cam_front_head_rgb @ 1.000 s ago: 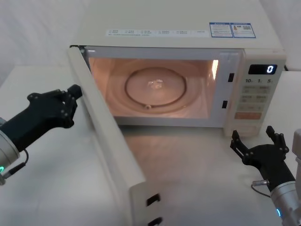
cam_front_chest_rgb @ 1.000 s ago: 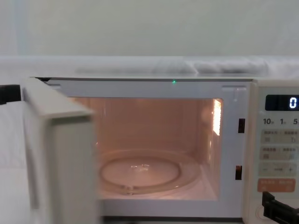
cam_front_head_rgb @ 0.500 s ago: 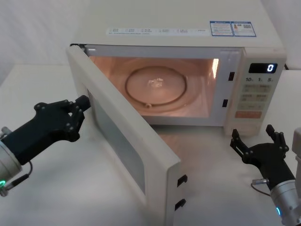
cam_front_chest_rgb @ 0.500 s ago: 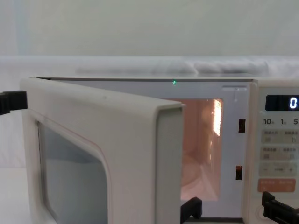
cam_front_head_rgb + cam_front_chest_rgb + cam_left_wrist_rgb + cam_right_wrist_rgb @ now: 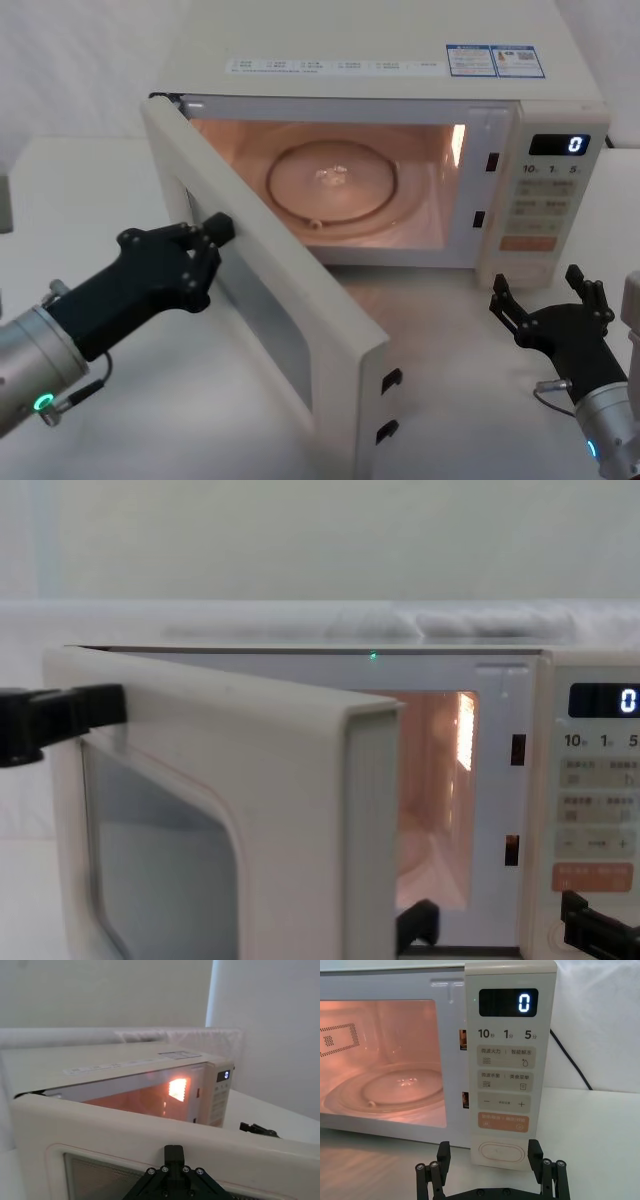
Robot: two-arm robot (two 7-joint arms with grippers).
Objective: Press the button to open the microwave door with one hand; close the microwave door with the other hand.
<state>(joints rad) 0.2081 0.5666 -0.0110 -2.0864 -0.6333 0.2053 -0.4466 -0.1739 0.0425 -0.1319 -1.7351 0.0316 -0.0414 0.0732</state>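
The scene is bright and evenly lit, with soft, faint shadows on the white table [image 5: 430, 400]. The strongest glow comes from the microwave's cavity lamp [image 5: 458, 143], at about one o'clock inside the oven, tinting the walls and glass turntable [image 5: 330, 188] orange-pink. The display [image 5: 508, 1002] shines white. In the chest view the near microwave door [image 5: 230, 810] looks soft and hazy.

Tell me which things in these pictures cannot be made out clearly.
- Left hand fingers: in the head view they meet the microwave door, so open or shut is unclear.
- Door's latch edge: cut off by the chest view's bottom edge.
- Oval button: hidden in the chest view by the right hand, which is open.
- Control panel key labels: too small in the head view.
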